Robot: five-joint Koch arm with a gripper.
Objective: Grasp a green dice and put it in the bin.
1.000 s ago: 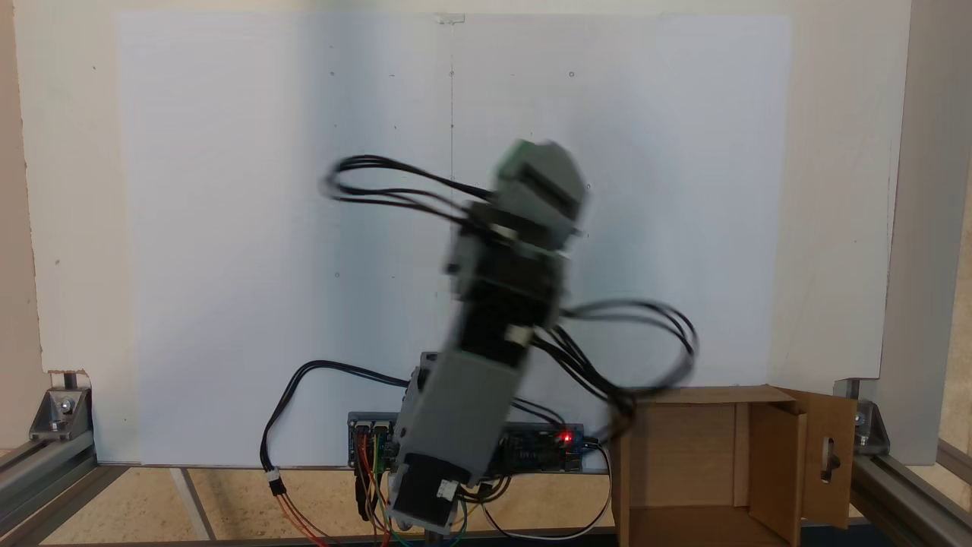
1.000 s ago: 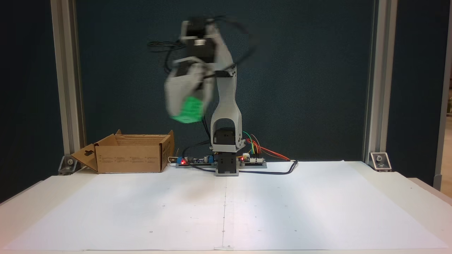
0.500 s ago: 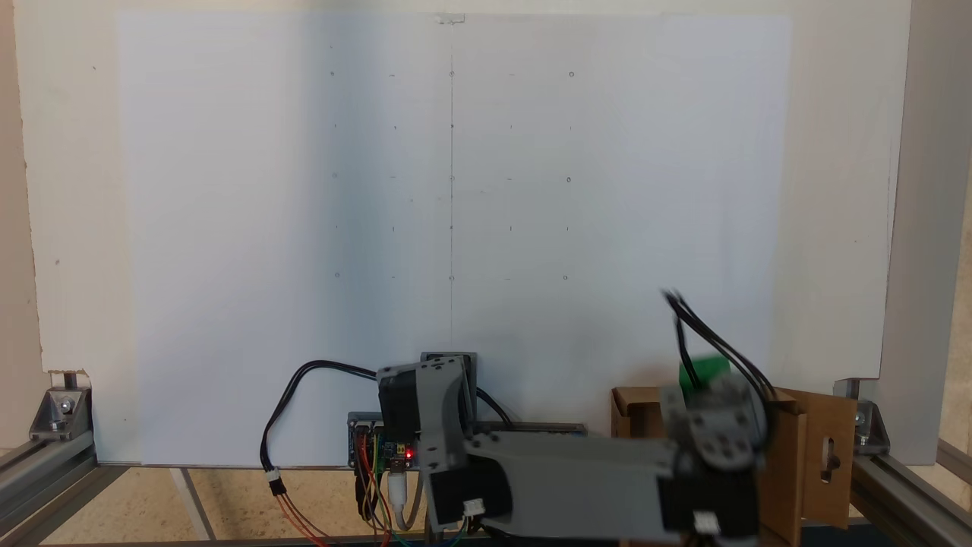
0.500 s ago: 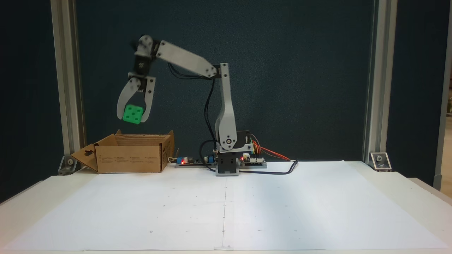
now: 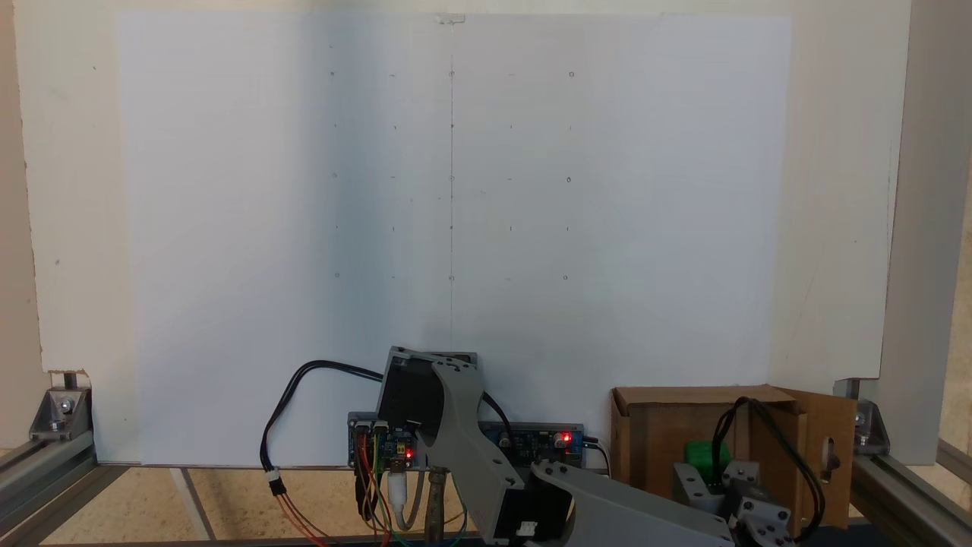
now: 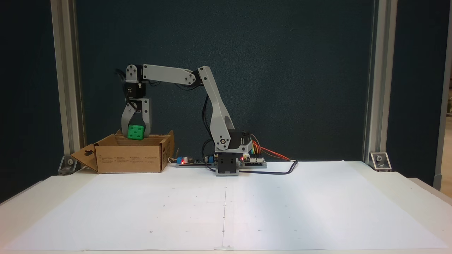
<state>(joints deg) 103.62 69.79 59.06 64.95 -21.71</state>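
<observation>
Green dice sits pinched between the two jaws of the tool, hanging at the rim of the cardboard bin on the desk. From above, the wrist covers part of the dice, seemingly over the bin's inside.

Landmark: bin.

Fixed view from front: bin sits on table, at back left. Arm base stands right of bin, at back middle. Circuit boards lie between bin and arm base. Arm reaches left, over bin. Gripper hangs just above bin's open top. Dice sits between gripper's jaws, right at bin's top edge. Bin flap sticks out left.

Fixed view from above: bin at bottom right, dice over bin's inside, arm base left of bin.
</observation>
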